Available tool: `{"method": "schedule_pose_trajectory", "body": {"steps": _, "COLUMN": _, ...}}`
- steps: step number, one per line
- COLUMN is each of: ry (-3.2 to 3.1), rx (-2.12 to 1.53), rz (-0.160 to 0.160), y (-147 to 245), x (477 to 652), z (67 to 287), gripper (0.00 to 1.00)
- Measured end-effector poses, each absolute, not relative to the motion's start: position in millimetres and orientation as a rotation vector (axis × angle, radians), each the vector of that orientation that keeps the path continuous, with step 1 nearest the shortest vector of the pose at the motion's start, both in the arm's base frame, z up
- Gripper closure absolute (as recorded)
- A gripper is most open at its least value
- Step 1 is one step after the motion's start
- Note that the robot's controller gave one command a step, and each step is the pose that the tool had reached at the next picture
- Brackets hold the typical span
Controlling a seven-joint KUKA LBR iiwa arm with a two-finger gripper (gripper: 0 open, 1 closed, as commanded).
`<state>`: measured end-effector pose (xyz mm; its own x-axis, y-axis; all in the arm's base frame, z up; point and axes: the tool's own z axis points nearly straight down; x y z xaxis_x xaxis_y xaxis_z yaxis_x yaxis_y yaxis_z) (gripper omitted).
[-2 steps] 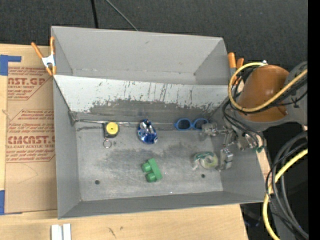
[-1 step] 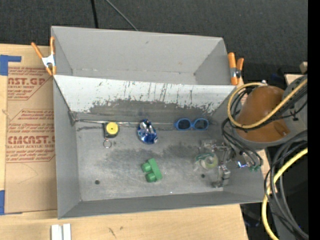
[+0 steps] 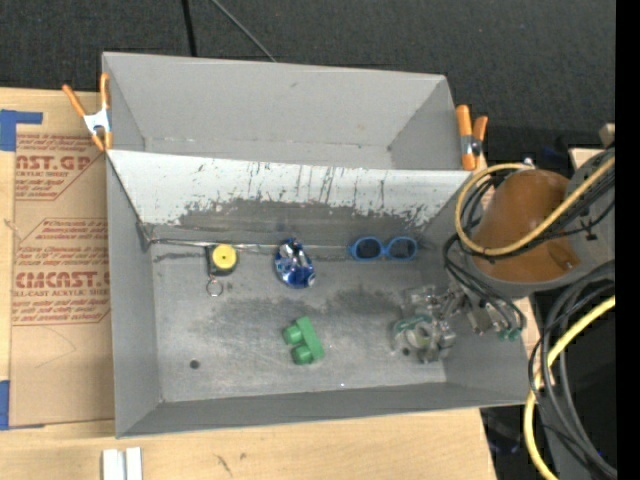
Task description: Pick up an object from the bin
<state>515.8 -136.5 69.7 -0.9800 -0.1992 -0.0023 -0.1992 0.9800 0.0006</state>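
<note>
Bin (image 3: 280, 118) floor, left to right: yellow disc (image 3: 222, 258), small ring (image 3: 214, 288) just below it, blue-and-white crumpled thing (image 3: 294, 265), green block (image 3: 302, 341) lower centre, blue glasses (image 3: 384, 249) by the back wall, gripper (image 3: 425, 330) low at lower right. Nothing is visibly lifted, so the grasp and lift look still to do. Cannot tell gripper's opening or its target. No readable writing on these things.

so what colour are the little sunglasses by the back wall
The sunglasses are blue, clearest in the camera view.
</note>
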Motion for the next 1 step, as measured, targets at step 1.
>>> {"method": "schedule_pose_trajectory", "body": {"steps": 1, "ry": 3.119, "rx": -0.284, "rz": -0.005, "y": -136.8, "x": 523.8, "z": 212.0, "gripper": 1.0}}
